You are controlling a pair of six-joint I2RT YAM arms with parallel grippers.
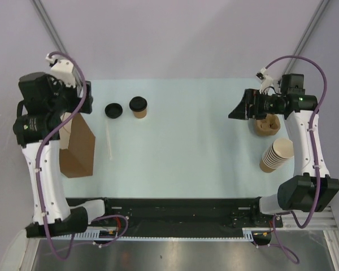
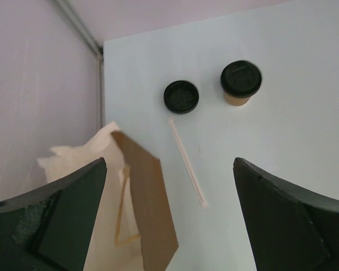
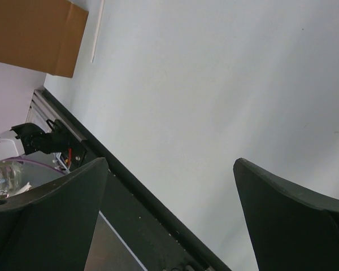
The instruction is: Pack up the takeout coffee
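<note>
The takeout coffee [image 1: 139,106], a small kraft cup with a black lid, stands at the back of the table; it also shows in the left wrist view [image 2: 240,82]. A loose black lid [image 1: 113,110] lies left of it, also in the left wrist view [image 2: 181,96]. The brown paper bag [image 1: 78,148] stands at the left, its mouth open in the left wrist view [image 2: 137,192]. My left gripper [image 1: 86,101] is open and empty above the bag's far end. My right gripper [image 1: 237,110] is open and empty at the right, raised over the table.
A wrapped straw [image 1: 109,142] lies between the bag and the cup, also in the left wrist view [image 2: 187,162]. A pulp cup carrier [image 1: 266,125] and a stack of lidless paper cups [image 1: 276,155] sit at the right. A black rail [image 1: 175,212] runs along the near edge.
</note>
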